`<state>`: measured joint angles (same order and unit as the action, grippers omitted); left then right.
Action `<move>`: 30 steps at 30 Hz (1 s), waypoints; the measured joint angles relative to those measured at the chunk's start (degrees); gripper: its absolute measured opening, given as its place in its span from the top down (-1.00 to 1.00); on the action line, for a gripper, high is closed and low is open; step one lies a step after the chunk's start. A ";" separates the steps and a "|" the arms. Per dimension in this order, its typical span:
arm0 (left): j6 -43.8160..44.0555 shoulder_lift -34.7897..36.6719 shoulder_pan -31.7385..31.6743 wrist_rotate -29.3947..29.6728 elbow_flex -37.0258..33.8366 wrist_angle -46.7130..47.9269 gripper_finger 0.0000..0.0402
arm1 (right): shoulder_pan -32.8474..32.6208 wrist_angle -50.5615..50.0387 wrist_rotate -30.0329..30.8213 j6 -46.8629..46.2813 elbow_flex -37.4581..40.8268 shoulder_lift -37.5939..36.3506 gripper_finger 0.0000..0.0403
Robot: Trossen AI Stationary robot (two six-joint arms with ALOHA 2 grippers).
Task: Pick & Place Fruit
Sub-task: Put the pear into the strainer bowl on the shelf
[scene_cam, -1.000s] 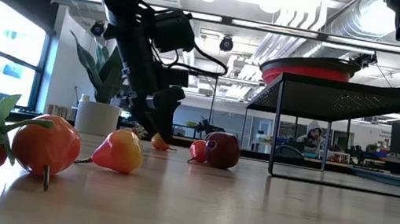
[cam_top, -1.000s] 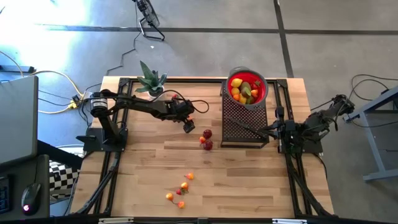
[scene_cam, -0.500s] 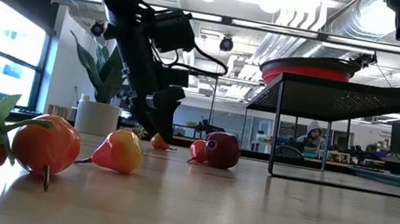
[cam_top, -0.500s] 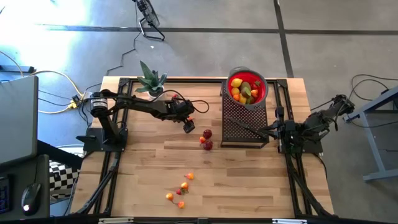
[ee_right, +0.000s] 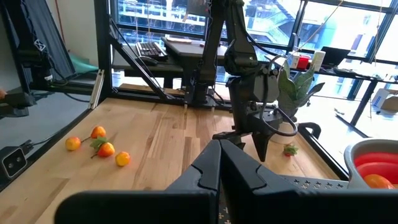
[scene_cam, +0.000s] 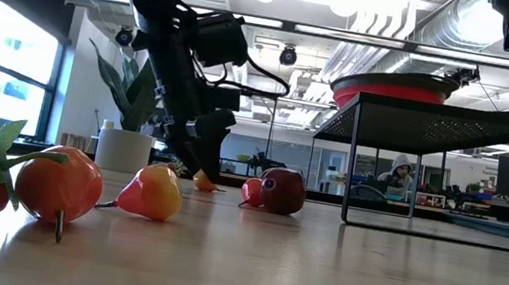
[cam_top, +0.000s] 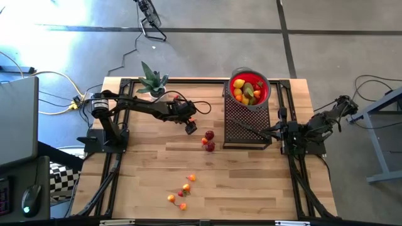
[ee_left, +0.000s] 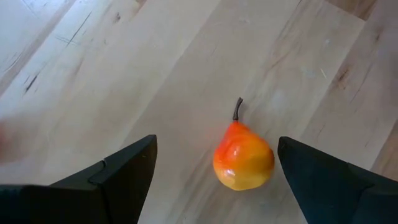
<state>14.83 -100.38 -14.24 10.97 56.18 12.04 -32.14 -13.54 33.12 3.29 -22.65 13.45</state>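
Beside the black mesh stand (cam_top: 247, 123) bearing the red bowl (cam_top: 266, 94), the left gripper (ee_left: 214, 177) hangs wide-jawed over an orange pear (ee_left: 243, 157) (likely to straddle it), while the right gripper (ee_right: 219, 165) waits pinched shut at the stand's far side.

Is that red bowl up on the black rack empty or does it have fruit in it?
It has fruit: the red bowl holds yellow, orange and green fruit.
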 joint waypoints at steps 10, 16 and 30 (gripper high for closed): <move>0.02 -0.02 0.00 -0.07 0.00 0.13 -0.64 | 0.01 0.00 -0.02 0.02 0.00 0.00 0.99; 0.00 -0.02 0.00 -0.07 0.00 0.13 -0.64 | 0.00 0.00 0.00 0.02 0.00 0.00 0.99; -1.05 -0.02 0.00 0.33 0.00 0.13 -0.64 | 0.00 0.00 0.00 0.00 0.00 0.00 0.99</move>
<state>13.78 -100.40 -14.24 11.30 56.18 12.16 -32.14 -13.54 33.12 3.29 -22.65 13.45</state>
